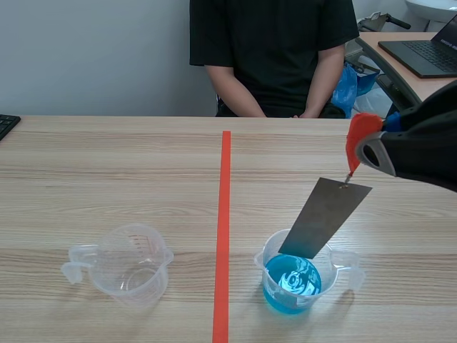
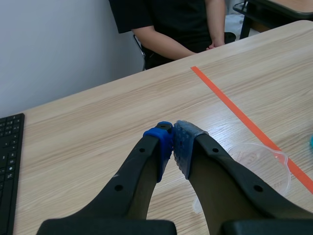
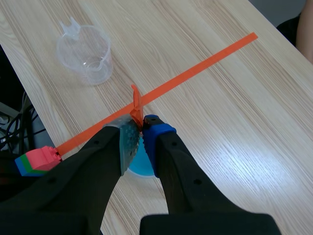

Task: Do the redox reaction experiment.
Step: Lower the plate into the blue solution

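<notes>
Over the beaker (image 1: 261,259) of blue liquid (image 1: 293,284), my right pincer (image 3: 139,128) pinches the metal sheet (image 1: 325,218) by its orange tab (image 3: 136,105); left pincer (image 2: 173,142) pressed together.

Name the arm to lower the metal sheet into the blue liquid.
Right: the right gripper is shut on the orange clip holding the metal sheet over the cup of blue liquid. The left gripper is shut on nothing.

Grey metal sheet (image 1: 325,218): flat, rectangular, tilted. It hangs by its top edge from an orange-red tab (image 1: 360,136) pinched in the right gripper (image 3: 140,129). Its lower end sits inside the mouth of 1 clear plastic beaker (image 1: 264,261), upright and part-filled with blue liquid (image 1: 293,282); contact with the liquid cannot be judged. A 2nd clear beaker (image 1: 132,266), empty and upright, stands well apart toward the robot's left.
</notes>
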Available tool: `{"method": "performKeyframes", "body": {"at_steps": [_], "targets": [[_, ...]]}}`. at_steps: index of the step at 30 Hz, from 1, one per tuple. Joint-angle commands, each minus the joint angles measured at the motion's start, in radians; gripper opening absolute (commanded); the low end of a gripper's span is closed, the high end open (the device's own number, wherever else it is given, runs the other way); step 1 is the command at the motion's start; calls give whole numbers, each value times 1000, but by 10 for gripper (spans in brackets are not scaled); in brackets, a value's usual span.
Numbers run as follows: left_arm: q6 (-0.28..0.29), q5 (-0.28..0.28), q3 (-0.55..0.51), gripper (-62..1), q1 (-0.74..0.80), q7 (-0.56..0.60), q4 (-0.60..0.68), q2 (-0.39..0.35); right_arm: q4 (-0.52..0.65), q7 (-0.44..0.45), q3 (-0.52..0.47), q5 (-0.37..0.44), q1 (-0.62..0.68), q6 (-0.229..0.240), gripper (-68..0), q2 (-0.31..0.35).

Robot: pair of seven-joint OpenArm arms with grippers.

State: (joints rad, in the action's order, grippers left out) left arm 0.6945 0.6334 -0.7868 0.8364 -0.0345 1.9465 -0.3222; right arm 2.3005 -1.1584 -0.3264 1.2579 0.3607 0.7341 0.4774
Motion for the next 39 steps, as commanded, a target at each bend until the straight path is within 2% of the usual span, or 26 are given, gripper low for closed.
{"method": "performKeyframes", "body": {"at_steps": [1, 6, 14, 30, 39], "targets": [[2, 17, -1, -563, -3, 13, 7, -6, -5, 23, 6, -11, -6, 11, -660, 15], [2, 17, -1, -563, -3, 13, 7, -6, -35, 36, 32, -34, -9, 11, -660, 15], [2, 17, -1, -563, -3, 13, 7, -6, -118, 98, 82, -117, -14, 11, -660, 15], [2, 17, -1, -563, -3, 13, 7, -6, -247, 263, 198, -333, -20, 11, -660, 12], [2, 17, -1, -563, -3, 11, 7, -6, -282, 267, 256, -361, -59, 11, -660, 12]]}}
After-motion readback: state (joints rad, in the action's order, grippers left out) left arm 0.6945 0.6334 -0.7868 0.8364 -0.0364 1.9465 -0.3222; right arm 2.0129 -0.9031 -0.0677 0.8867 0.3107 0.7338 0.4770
